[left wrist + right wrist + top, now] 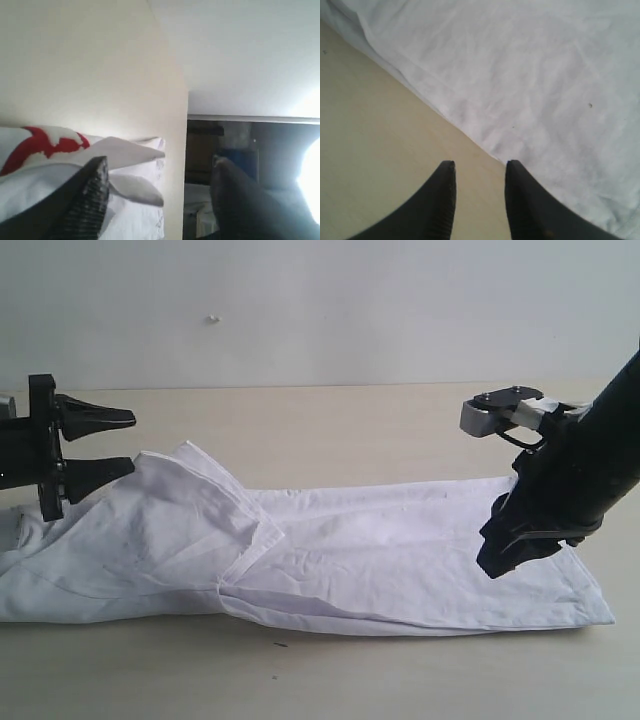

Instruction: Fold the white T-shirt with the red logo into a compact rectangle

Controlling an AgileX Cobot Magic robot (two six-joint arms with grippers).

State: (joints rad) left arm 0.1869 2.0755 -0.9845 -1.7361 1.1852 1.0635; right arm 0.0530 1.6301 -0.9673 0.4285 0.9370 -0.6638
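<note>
The white T-shirt (330,560) lies as a long, lengthwise-folded strip across the table, with a loose flap (215,500) folded over its left half. Part of the red logo (40,145) shows only in the left wrist view, on a fold beside one finger. My left gripper (132,442) hovers at the shirt's left end. It is open wide, its lower finger just above the cloth, with nothing between the fingers (87,195). My right gripper (497,562) points down over the shirt's right end. It is open at the hem (485,145), one fingertip over cloth and one over bare table.
The beige table (330,420) stretches behind and in front of the shirt, and a pale wall stands at the back. A small dark speck (281,645) lies on the table in front of the shirt. The table's far edge (184,165) and a dark room beyond show in the left wrist view.
</note>
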